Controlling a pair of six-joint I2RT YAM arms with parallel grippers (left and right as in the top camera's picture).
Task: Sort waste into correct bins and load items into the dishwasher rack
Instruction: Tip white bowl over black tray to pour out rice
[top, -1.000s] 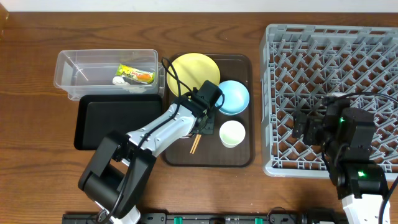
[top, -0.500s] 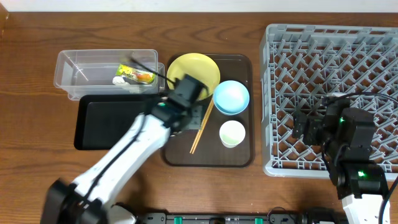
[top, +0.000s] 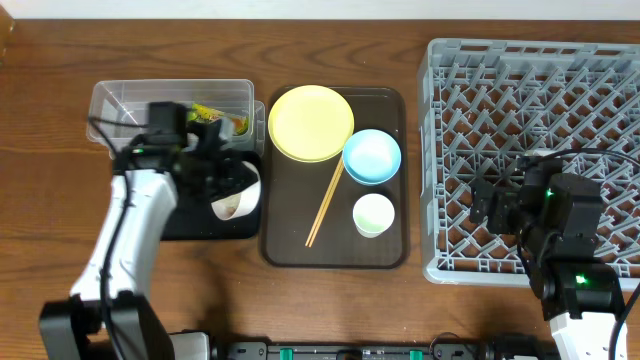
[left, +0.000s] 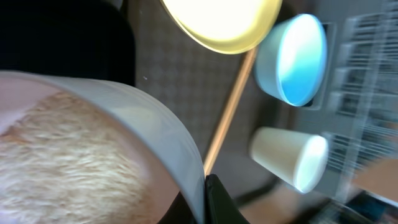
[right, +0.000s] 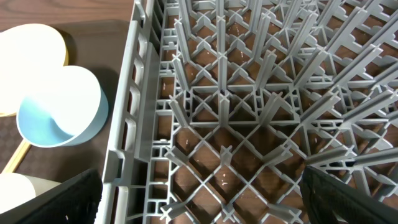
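**Dark wood table: waste mostly sorted, rack not yet loaded**

Brown wood grain shows in the overhead view. We see no wall or floor past the table (top: 60, 60), so we can say nothing more of the room. At the far left the clear container (top: 112, 100) holds the snack wrapper (top: 208, 114). We cannot make out the white scrap, because the left arm crosses that spot. Just in front of the container lies the black tray (top: 200, 226). Above this tray the left end effector (top: 220, 172) is clamped on the rim of the white bowl (top: 238, 200), which is tipped on its side. The left wrist view shows a pale, grainy, blurred mass inside it, which we take for the rice (left: 68, 162). We judge the waste sorting close to done, with the rice as the step in hand.

Loading seems wholly ahead. The rack (top: 530, 90) stands bare of dishes at the right. The right end effector (top: 484, 203) hovers over it, fingers spread wide with nothing between them. Between the black tray and the rack, the brown serving tray (top: 335, 255) carries the yellow plate (top: 311, 122), the blue bowl (top: 372, 157), the green cup (top: 373, 214) and the chopsticks (top: 325, 205).
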